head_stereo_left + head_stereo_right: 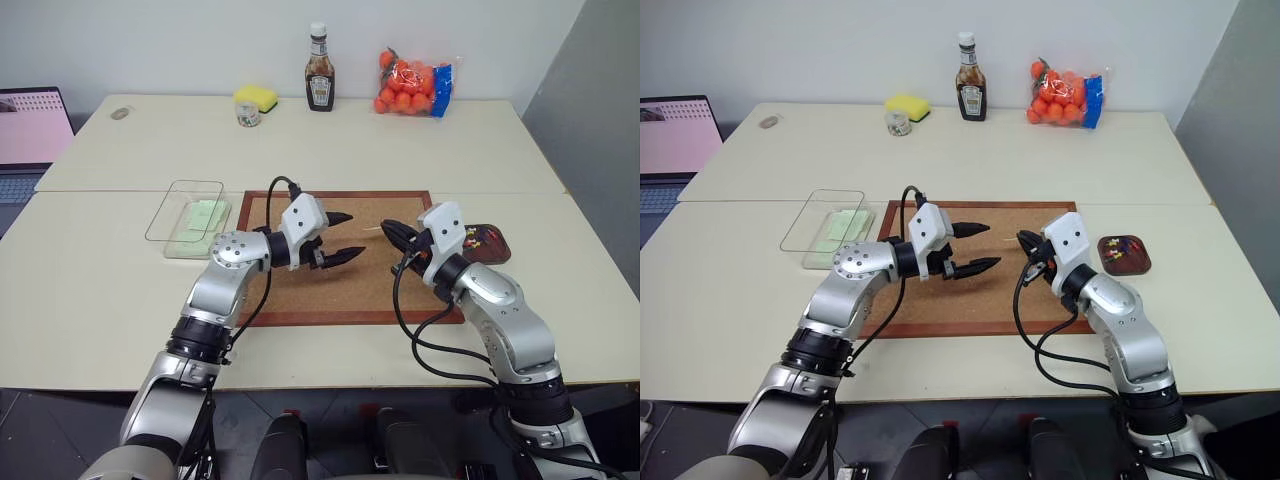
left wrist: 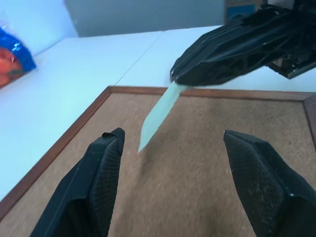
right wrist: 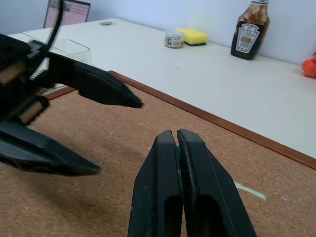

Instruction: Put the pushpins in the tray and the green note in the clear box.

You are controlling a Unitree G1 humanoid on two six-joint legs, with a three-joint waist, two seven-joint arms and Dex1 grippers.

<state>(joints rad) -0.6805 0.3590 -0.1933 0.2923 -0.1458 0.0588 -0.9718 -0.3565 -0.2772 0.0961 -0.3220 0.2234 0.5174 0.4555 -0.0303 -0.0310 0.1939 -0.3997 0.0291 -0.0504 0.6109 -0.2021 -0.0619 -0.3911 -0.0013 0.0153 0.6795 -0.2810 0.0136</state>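
My right gripper (image 1: 386,231) is shut on the green note (image 2: 158,113), a pale slip that hangs edge-on from its tips above the corkboard (image 1: 300,300). My left gripper (image 1: 355,234) stands open just beside it, with its fingers (image 2: 106,163) either side of the slip's lower end and not touching it. The dark red-brown tray (image 1: 497,250) lies right of the board behind my right wrist and holds pushpins (image 1: 1120,250) with coloured heads. The clear box (image 1: 160,215) sits left of the board with a pale green sheet (image 1: 205,218) inside.
At the back of the table stand a sauce bottle (image 1: 319,70), a yellow sponge (image 1: 256,97), a small jar (image 1: 248,115) and a bag of oranges (image 1: 412,84). A laptop (image 1: 30,125) sits at the far left.
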